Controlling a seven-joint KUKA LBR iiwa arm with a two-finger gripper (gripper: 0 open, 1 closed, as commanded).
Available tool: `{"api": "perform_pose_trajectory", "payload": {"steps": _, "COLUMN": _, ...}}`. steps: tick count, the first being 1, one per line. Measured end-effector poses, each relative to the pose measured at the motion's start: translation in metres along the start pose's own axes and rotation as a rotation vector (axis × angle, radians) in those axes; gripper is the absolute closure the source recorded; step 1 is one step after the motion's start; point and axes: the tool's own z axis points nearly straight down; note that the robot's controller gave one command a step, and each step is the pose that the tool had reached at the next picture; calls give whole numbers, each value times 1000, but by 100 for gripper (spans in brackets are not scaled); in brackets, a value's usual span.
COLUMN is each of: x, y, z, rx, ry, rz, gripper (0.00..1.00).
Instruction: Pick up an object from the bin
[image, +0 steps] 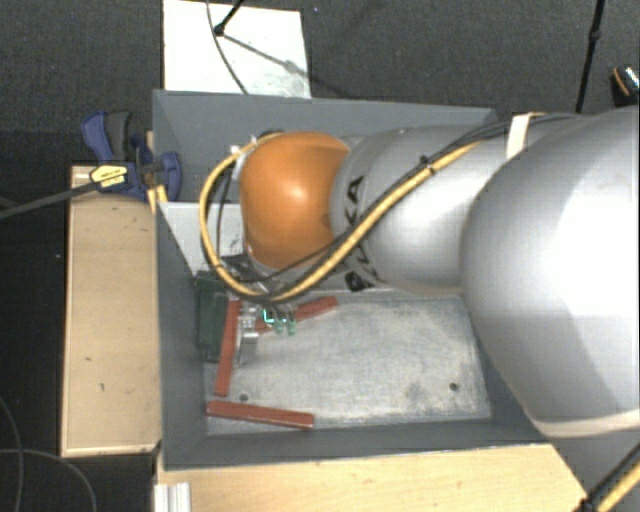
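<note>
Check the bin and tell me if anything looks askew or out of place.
Nothing looks spilled or broken, only scattered. One red-brown stick lies flat along the near wall, a second stick lies crosswise to it beside the dark green block, and a third stick slants by the hand.

The arm (520, 250) is fat, smooth, silver-grey cylinders ending in a glossy domed orange cover (290, 195). A yellow cable (400, 193) loops round that cover, black lettering (354, 215) sits just beside it, and a pale band (518, 135) lies farther off.
</note>
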Motion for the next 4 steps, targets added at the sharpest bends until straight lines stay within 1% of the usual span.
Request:
{"api": "perform_pose_trajectory", "payload": {"steps": 1, "x": -21, "y": -55, "z": 73, "rx": 4, "ry": -2, "rz": -56, "gripper": 0}}
{"api": "perform_pose_trajectory", "payload": {"steps": 2, "x": -30, "y": -23, "z": 70, "rx": -2, "ry": -11, "rz": -1, "gripper": 0}}
{"api": "perform_pose_trajectory", "payload": {"steps": 3, "x": 3, "y": -56, "z": 72, "rx": 0, "ry": -5, "rz": 215, "gripper": 0}}
{"api": "perform_pose_trajectory", "payload": {"steps": 4, "x": 2, "y": -56, "z": 72, "rx": -2, "ry": -6, "rz": 218, "gripper": 100}}
